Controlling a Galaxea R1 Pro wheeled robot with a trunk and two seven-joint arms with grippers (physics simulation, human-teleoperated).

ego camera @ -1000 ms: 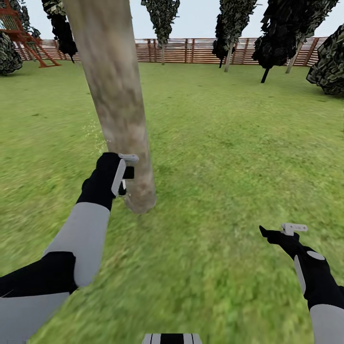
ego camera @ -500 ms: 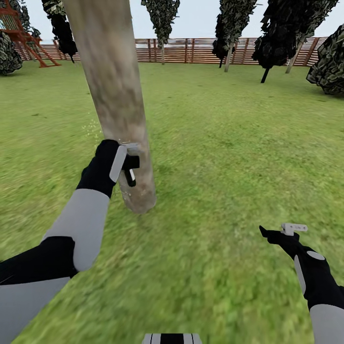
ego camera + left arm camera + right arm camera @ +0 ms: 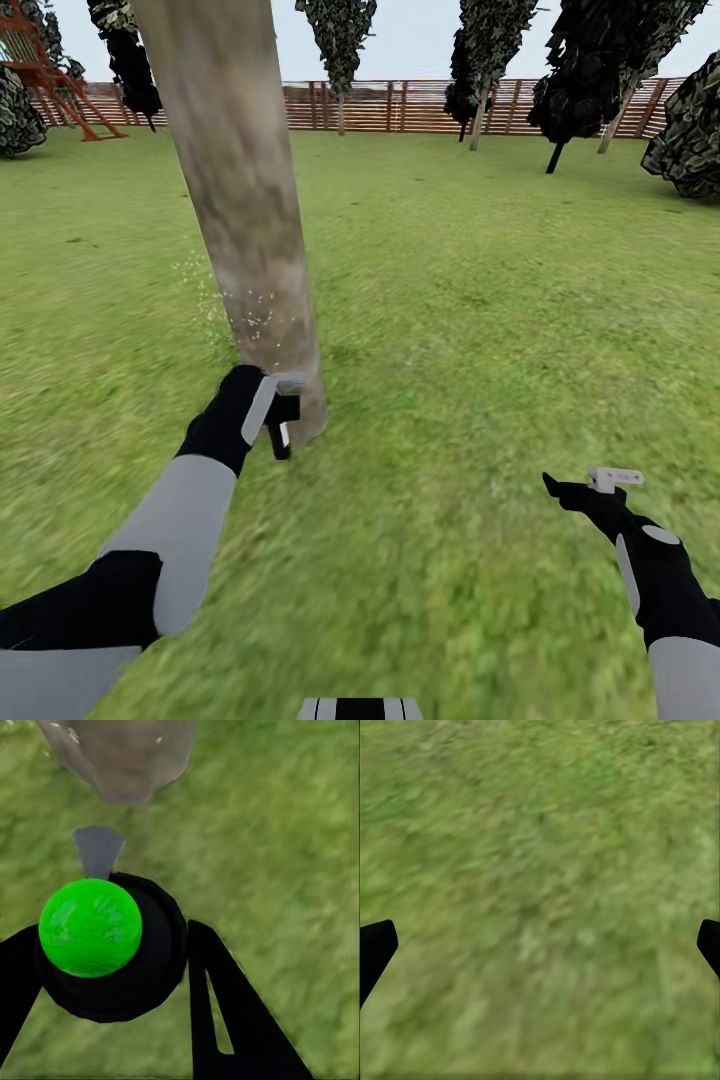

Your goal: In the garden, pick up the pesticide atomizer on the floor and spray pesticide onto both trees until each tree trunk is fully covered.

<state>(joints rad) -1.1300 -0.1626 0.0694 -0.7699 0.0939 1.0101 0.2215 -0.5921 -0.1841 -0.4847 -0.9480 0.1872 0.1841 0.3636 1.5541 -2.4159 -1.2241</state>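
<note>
Nearest the robot, the right gripper [image 3: 575, 490] hangs low over the lawn [image 3: 480, 330] with nothing in it; in the right wrist view its two dark fingertips [image 3: 375, 949] sit at opposite edges with only grass between, so the jaws stand wide apart. It looks parked out of the way, since the spraying needs one arm only.

A little farther out, the left gripper [image 3: 278, 420] is clamped on the sprayer [image 3: 283, 432], held down near the foot of the tree trunk [image 3: 240, 200]. The left wrist view shows why it is held so: the black fingers [image 3: 225, 1012] close on either side of the sprayer's [image 3: 112, 945] round dark body with its bright green dot [image 3: 90, 928], and the grey nozzle [image 3: 97, 849] points straight at the base of the trunk [image 3: 120, 754] just ahead, close but apart from it. That aim puts the spray on the lowest part of the bark, which I judge is the stretch being covered now.

Above the gripper, fine white specks of pesticide [image 3: 255, 310] dot the lower trunk and drift on its left side. The upper trunk shows no specks, so this tree seems only partly done.

Far off, a slatted wooden fence [image 3: 400, 105] and dark trees [image 3: 340, 30] close the garden.
</note>
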